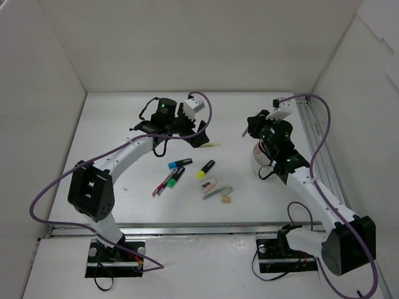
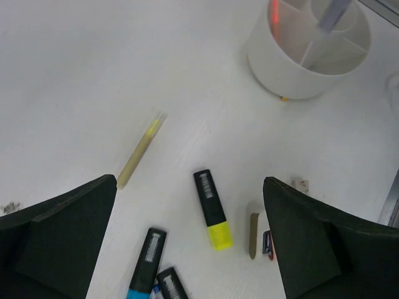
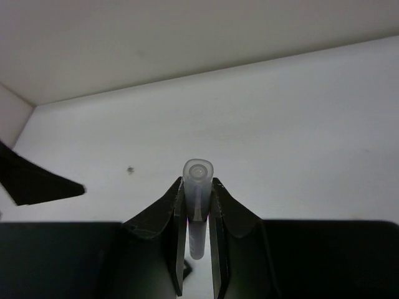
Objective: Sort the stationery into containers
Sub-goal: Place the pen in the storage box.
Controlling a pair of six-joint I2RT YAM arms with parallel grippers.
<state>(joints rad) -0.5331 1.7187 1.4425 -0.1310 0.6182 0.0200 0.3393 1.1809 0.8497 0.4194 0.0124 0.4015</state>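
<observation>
The worktop (image 1: 118, 124) carries 3 black highlighters, with blue (image 1: 176, 164), green (image 1: 176, 176) and yellow (image 1: 206, 169) ends. Left of them lie 2 thin pens (image 1: 161, 185), red and blue, close together. There is 1 pale yellow stick (image 1: 214, 144) and 3 erasers: pink (image 1: 209, 185), grey (image 1: 218, 192) and tan (image 1: 225, 199). 1 white tub (image 2: 280, 68), split into compartments, stands at the right with 1 red pen (image 2: 274, 11) inside. The left arm (image 1: 124, 152) reaches forward, its left jaws spread wide and empty above the stick and the yellow highlighter. The right arm (image 1: 312, 184) bends over the tub, its right jaws pinching 1 translucent pen (image 3: 197, 180).
</observation>
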